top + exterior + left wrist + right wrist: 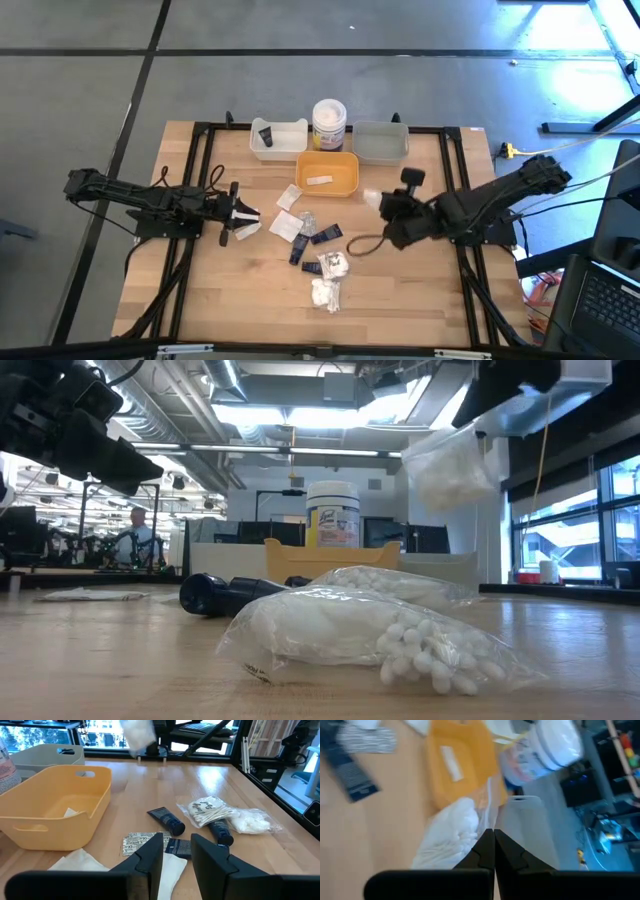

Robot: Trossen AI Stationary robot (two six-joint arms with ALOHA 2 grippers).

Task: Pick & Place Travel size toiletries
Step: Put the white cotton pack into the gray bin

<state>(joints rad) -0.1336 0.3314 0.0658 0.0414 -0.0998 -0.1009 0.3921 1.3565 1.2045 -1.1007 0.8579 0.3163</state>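
My right gripper (384, 204) is shut on a clear-wrapped bag of white fluffy pieces (451, 836), raised above the table just right of the yellow tray (345, 180). In the low view the bag (450, 464) hangs high in the air. More toiletries lie on the wood at the table's middle: black tubes (326, 235), flat sachets (285, 226) and two clear bags of white pieces (327, 292). A sachet (319, 180) lies in the yellow tray and a black tube (266, 135) in the white tray (285, 148). My left gripper (177, 854) waits open at the table's left, with nothing between its fingers. My right gripper pinches the bag's clear wrapper at its edge (488, 819) between its two shut fingers. The fingers slant down from the table's right side. The bag hangs below them, lifted clear of the table.
A grey tray (381, 152) stands at the far edge right of the yellow one. A white jar with a yellow label (329, 124) stands between the white and grey trays. A dark cable (362, 244) loops out from my right arm. A white sachet (170, 870) lies under my left fingers.
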